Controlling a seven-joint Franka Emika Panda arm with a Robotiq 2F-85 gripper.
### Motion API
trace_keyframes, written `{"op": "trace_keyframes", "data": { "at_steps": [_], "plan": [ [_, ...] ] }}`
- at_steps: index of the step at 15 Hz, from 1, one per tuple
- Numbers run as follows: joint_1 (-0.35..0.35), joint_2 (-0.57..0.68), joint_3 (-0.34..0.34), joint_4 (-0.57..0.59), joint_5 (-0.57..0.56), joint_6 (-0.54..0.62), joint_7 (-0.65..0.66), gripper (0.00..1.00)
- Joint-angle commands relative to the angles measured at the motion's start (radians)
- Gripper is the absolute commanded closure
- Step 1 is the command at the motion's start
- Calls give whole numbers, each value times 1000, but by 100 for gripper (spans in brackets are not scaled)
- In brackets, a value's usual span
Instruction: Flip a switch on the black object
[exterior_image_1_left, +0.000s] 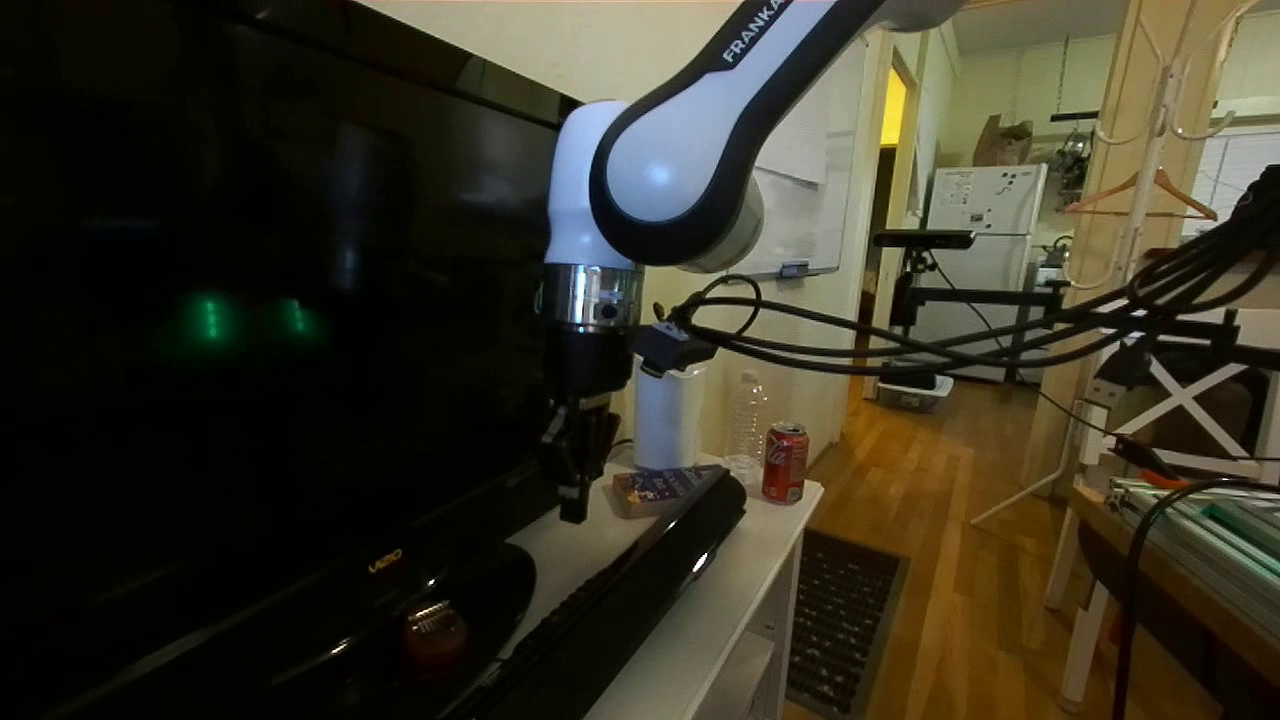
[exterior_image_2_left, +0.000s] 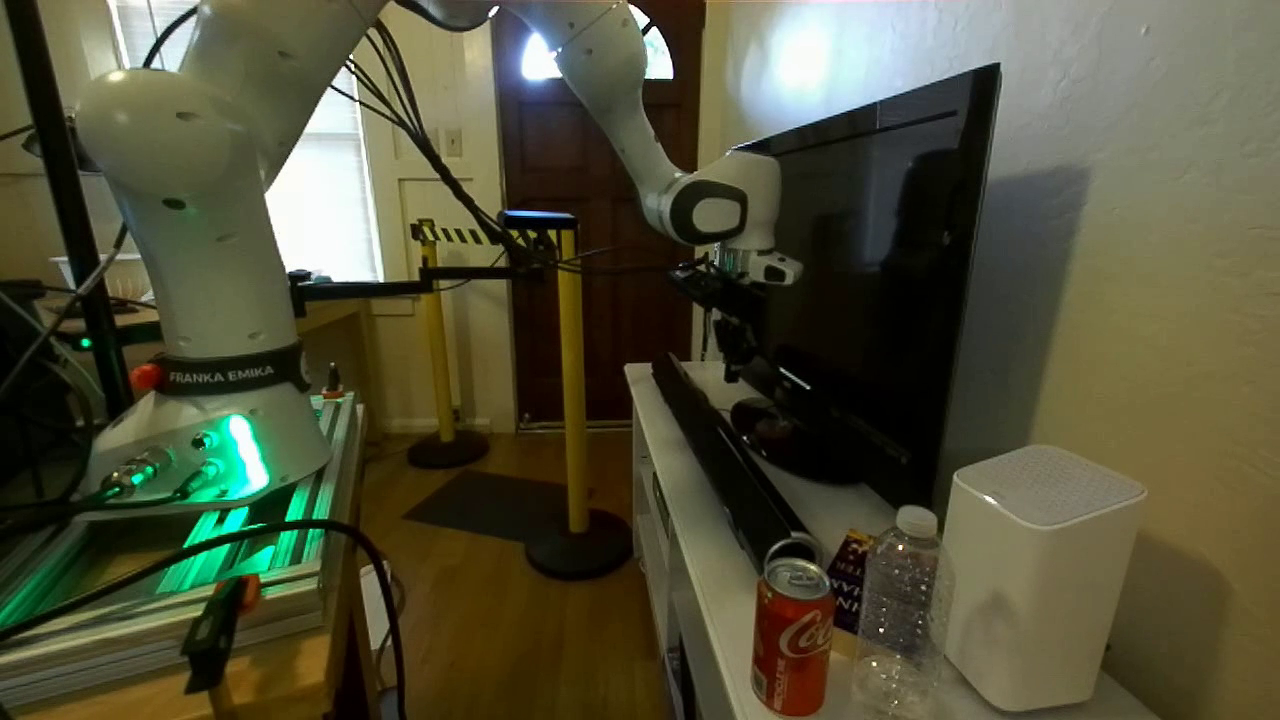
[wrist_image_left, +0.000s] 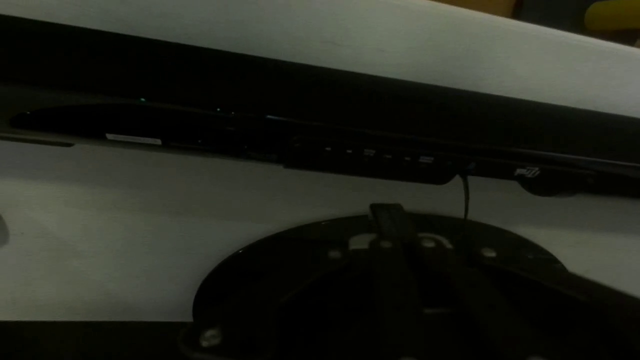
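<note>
The black object is a long, low glossy black speaker bar (exterior_image_1_left: 640, 580) on a white stand; it also shows in an exterior view (exterior_image_2_left: 722, 455). In the wrist view the speaker bar (wrist_image_left: 310, 97) runs across the upper part, with a row of ports or labels, small lights and a cable on its near side. My gripper (exterior_image_1_left: 574, 508) points down and hangs above the stand, between the speaker bar and the television, apart from both. Its fingertips (wrist_image_left: 390, 215) are together with nothing between them, over the television's base. I cannot make out a switch.
The black television (exterior_image_2_left: 870, 270) stands close behind the gripper, on a round base (wrist_image_left: 260, 265). A red can (exterior_image_2_left: 793, 640), a clear bottle (exterior_image_2_left: 900, 590), a book (exterior_image_1_left: 660, 488) and a white box-shaped device (exterior_image_2_left: 1045, 580) stand at one end of the white stand (exterior_image_1_left: 690, 625).
</note>
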Motion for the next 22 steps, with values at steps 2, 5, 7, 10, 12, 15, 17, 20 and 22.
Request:
{"op": "trace_keyframes", "data": {
  "at_steps": [2, 5, 7, 10, 12, 15, 17, 20, 22],
  "plan": [
    [-8, 12, 5, 9, -12, -1, 16, 100],
    [-6, 52, -1, 22, -8, 35, 32, 100],
    [-11, 73, 4, 29, 0, 51, 34, 100],
    [-12, 101, 6, 39, 1, 74, 41, 100],
    [-12, 117, 8, 47, 1, 89, 43, 100],
    [-9, 138, 6, 62, -3, 113, 48, 100],
    [-13, 150, 10, 73, 1, 118, 48, 100],
    [-17, 167, 18, 88, 6, 116, 47, 100],
    [-17, 181, 25, 102, 8, 112, 47, 100]
  ]
}}
